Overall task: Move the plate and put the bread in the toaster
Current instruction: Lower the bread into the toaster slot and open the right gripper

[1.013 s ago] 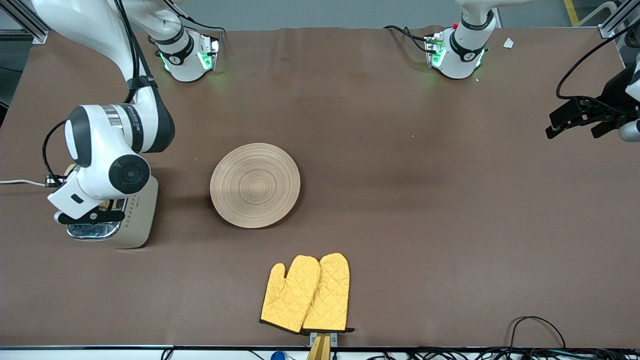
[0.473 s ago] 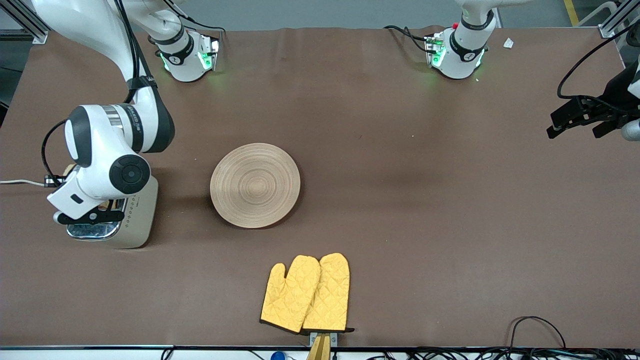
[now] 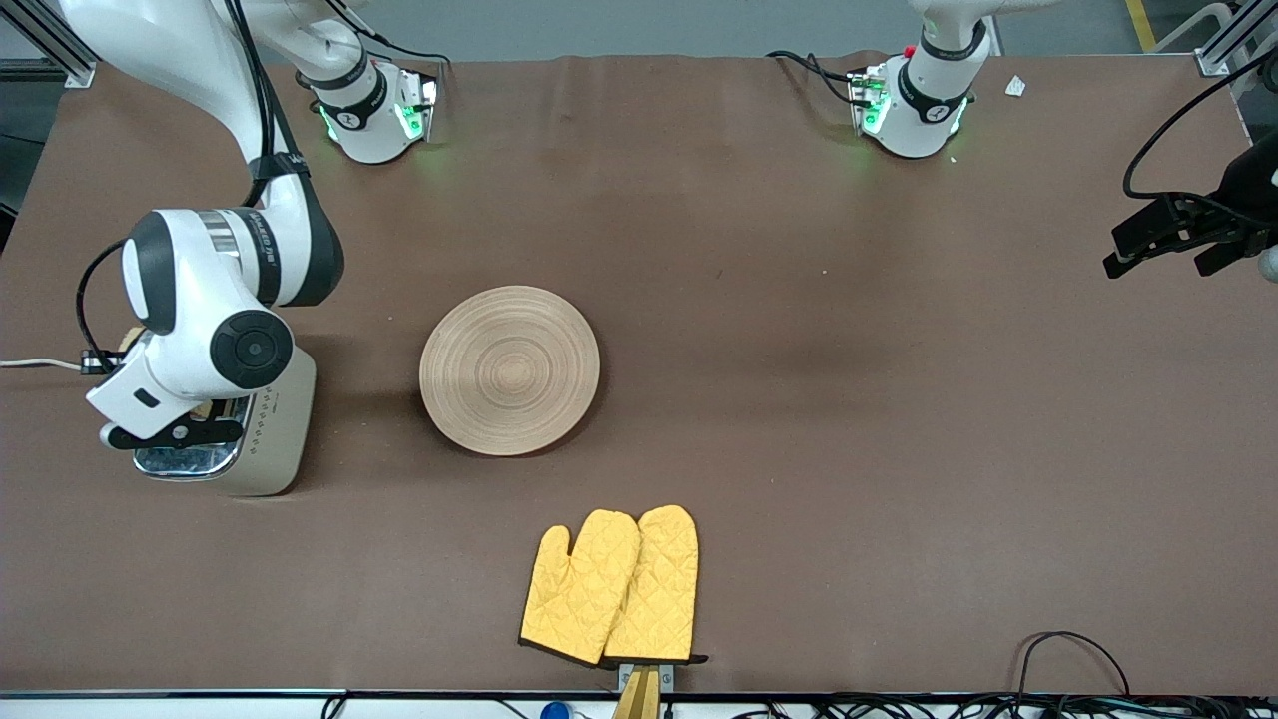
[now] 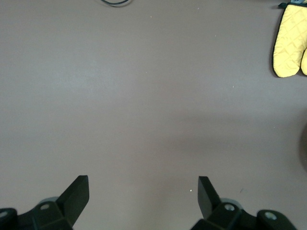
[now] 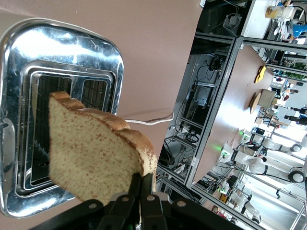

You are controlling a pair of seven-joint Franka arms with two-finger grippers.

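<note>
The bread-loading step is in hand. The right gripper (image 5: pixel 141 184) hangs over the toaster (image 3: pixel 262 429) at the right arm's end of the table, its fingers pinched tight on one corner of the bread (image 5: pixel 93 158), which hangs just above the chrome top and its two slots.

The next move likely calls for lining the slice up edge-on with one slot and lowering it straight before letting go — held by a corner, it may catch on the slot's rim.

The plate (image 3: pixel 509 369) sits bare mid-table, well apart from the toaster. The yellow oven mitts (image 3: pixel 611 587) lie nearer the front camera.

The left gripper (image 4: pixel 143 197) waits over bare table at the left arm's end, spread wide and holding nothing — ample room around it.
</note>
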